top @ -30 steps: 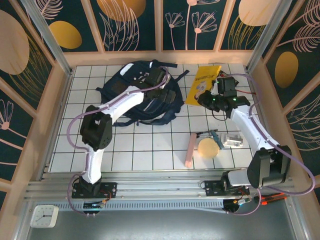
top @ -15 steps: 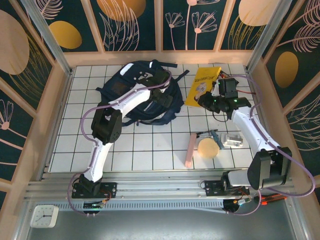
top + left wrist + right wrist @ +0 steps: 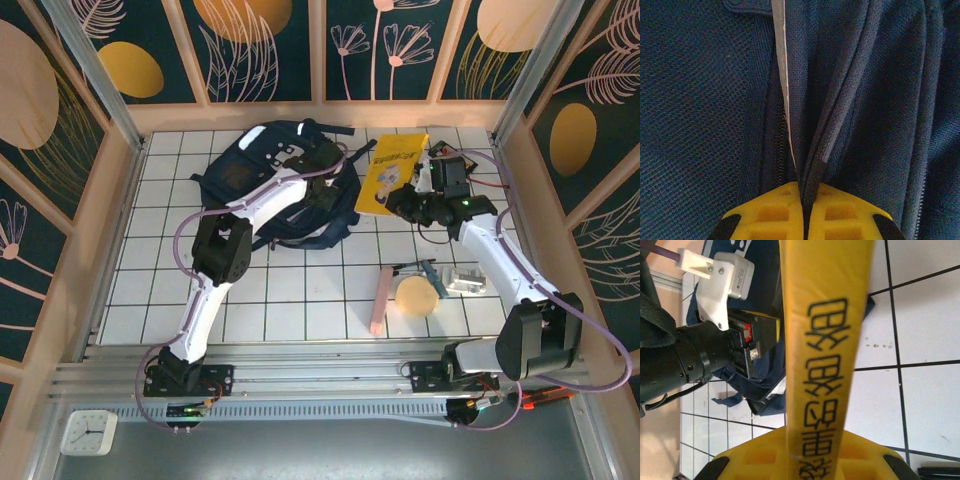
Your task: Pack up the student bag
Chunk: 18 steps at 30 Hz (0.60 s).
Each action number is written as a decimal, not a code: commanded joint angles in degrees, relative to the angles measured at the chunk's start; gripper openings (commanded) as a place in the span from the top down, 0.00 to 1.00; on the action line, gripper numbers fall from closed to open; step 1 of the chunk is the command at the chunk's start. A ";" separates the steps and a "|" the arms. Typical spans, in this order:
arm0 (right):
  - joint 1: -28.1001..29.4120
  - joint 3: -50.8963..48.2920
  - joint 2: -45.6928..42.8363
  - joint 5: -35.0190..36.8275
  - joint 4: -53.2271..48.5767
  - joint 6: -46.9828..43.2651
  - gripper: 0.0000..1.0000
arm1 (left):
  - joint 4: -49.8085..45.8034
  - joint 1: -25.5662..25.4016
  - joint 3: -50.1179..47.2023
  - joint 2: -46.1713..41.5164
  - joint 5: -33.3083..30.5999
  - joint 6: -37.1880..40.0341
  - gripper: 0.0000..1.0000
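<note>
- Left gripper [image 3: 805, 202]: jaws pinched together on a fold of navy fabric beside the zip of the bag [image 3: 705, 100]. Only the fold sits between them.
- Right gripper [image 3: 812, 455]: narrow, clamped on the yellow book [image 3: 826, 315]. The book is held edge-on, its printed spine running away from the fingers.
- The bag lies on the far half of the table [image 3: 290, 290], left of centre. The left arm reaches over it, and the pinch point is on its right side.
- Key relation: the bag lies directly left of the right gripper. The book's left edge is just beside the bag's right flank; cannot tell whether they touch.
- The book's long axis runs near-left to far-right.
- Judgement: the left arm holds the lip of the opening, and the right arm must carry the book left to insert it. Cannot tell whether the zip gapes wide enough.
</note>
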 commanded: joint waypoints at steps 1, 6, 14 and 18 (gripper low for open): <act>-1.53 -1.61 -3.40 -4.73 5.35 3.15 1.00 | -2.75 1.38 4.49 -7.73 0.47 -2.94 1.00; -2.21 -3.13 -4.70 -9.96 9.84 8.96 1.00 | -5.50 2.75 11.32 -12.50 0.87 -3.53 1.00; 0.71 -4.59 0.71 -16.10 20.55 17.42 1.00 | -5.33 4.39 10.90 -16.47 3.20 -4.64 1.00; 4.67 -4.27 8.55 -17.71 29.35 20.57 1.00 | -4.07 4.57 8.68 -18.58 5.09 -4.77 1.00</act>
